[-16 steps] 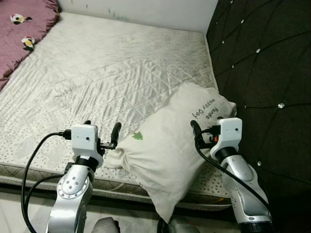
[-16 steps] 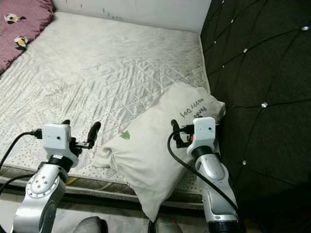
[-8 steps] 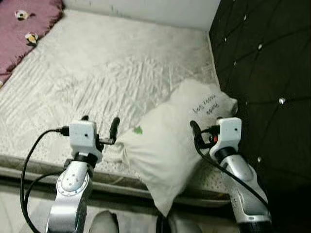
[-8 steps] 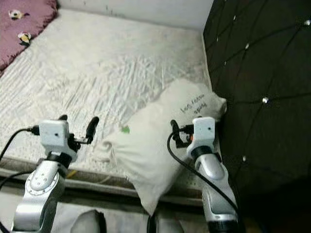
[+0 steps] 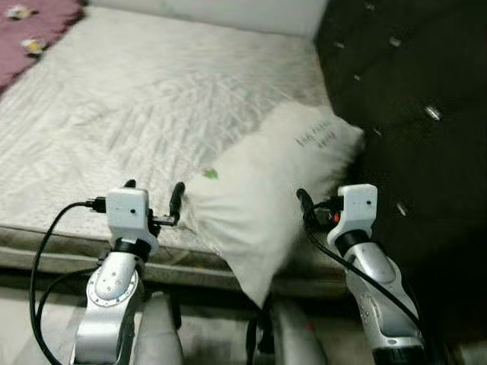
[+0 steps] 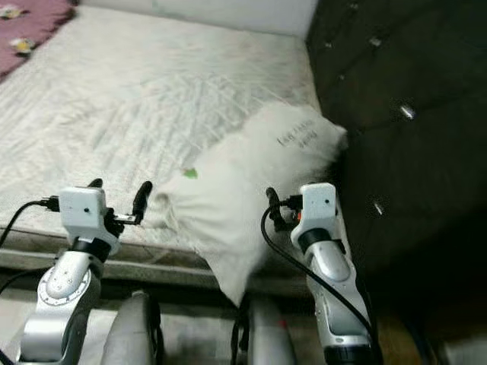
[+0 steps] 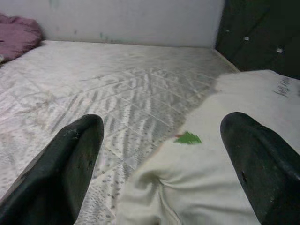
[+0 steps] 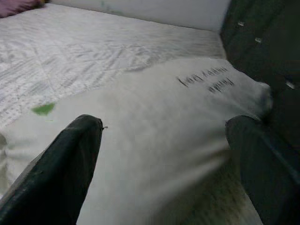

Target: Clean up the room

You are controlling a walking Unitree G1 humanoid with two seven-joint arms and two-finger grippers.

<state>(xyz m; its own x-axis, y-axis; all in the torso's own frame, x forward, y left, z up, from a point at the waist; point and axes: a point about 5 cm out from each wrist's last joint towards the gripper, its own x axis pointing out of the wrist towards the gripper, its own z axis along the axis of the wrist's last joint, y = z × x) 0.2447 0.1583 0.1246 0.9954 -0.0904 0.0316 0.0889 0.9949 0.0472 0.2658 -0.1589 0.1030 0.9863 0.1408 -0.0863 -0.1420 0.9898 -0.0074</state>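
With the camera view drawn back from the bed [image 5: 114,91] over the last second, the white pillow [image 5: 266,182] lies ungrasped between the left gripper [image 5: 152,204] and right gripper [image 5: 304,207], both spread wide and empty, so pickup is still pending.

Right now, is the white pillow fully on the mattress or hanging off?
Hanging off: the white pillow has one corner drooping past the quilted mattress's front edge.

The pillow's [image 5: 266,190] dark lettering at 1 o'clock is too blurred to read. The purple blanket [image 5: 30,23] at 10 o'clock is cut by the frame.
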